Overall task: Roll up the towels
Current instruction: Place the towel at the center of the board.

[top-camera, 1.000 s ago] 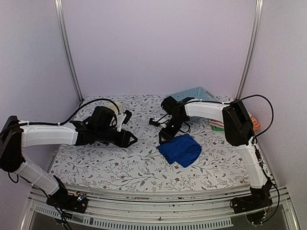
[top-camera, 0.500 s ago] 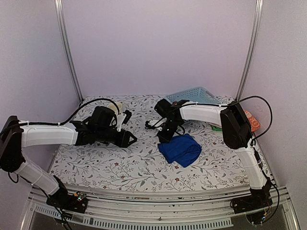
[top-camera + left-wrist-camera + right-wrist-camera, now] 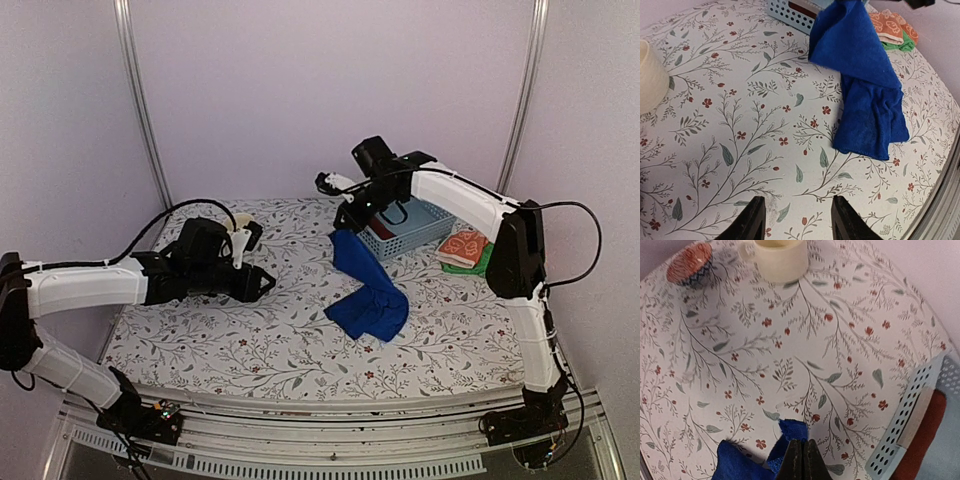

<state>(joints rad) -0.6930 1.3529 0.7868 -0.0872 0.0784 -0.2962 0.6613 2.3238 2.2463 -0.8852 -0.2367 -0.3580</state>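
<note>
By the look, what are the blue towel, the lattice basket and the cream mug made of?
The blue towel: soft matte cloth, maybe microfibre; it hangs and folds limply. The basket: probably pale blue plastic; stiff walls with punched holes. The mug: looks like glazed ceramic, smooth and cream, though plastic is possible.

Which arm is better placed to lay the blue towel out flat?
Right: the right end effector pinches a corner of the blue towel, lifting that end. The left end effector hangs open, apart from it.
</note>
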